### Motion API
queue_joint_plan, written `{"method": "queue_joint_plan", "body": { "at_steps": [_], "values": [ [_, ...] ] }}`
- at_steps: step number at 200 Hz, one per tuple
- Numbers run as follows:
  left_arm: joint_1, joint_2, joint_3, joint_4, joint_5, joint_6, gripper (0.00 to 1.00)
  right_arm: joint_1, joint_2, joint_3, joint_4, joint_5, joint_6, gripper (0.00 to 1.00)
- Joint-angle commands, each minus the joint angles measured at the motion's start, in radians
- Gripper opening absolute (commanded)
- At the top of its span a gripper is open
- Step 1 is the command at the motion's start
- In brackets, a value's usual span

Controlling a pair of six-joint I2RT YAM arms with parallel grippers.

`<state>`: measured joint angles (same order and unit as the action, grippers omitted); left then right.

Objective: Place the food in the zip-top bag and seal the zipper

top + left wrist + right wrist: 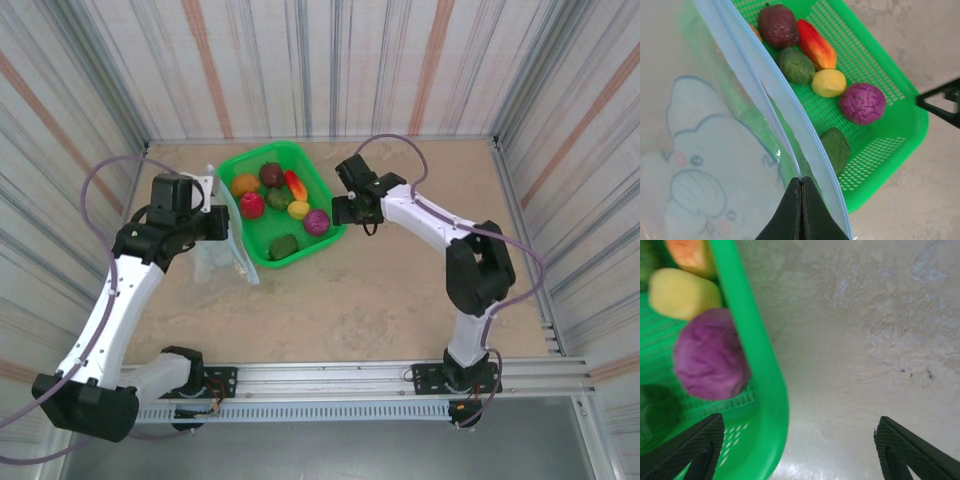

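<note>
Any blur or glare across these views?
Right wrist: softest, basket and cabbage smeared, sheen on the table at the bottom. Left wrist: basket crisp, bag hazes the left half. Top external: even light, sharp, faint shadows.

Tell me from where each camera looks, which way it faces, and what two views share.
Top external: above, behind the bases, looking down on both arms, table, basket.
Left wrist: looks down past shut left fingers pinching the zip-top bag.
Right wrist: looks down between open right fingers at basket rim.
Both wrist views share the purple food.
</note>
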<state>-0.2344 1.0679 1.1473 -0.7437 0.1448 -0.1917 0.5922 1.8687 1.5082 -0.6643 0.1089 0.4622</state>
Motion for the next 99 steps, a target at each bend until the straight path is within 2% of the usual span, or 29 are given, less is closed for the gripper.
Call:
{"method": "queue_joint_plan", "body": {
  "at_steps": [1,44,72,99],
  "values": [
    [-0.015,-0.038,-0.011,-0.023,0.033,0.035,0.0,0.009,0.048,0.037,-0.071,0.011,0.007,0.77],
    [-0.038,-0.051,-0.055,0.002,0.03,0.035,0.0,0.008,-0.008,-0.087,-0.086,0.172,0.073,0.72],
    [-0.064,-0.038,-0.065,0.029,0.031,0.018,0.0,0.002,-0.179,-0.285,-0.044,0.224,0.12,0.72],
    [-0.129,-0.004,-0.052,0.063,0.036,0.006,0.0,-0.012,-0.361,-0.463,-0.069,0.293,0.162,0.73]
  ]
}}
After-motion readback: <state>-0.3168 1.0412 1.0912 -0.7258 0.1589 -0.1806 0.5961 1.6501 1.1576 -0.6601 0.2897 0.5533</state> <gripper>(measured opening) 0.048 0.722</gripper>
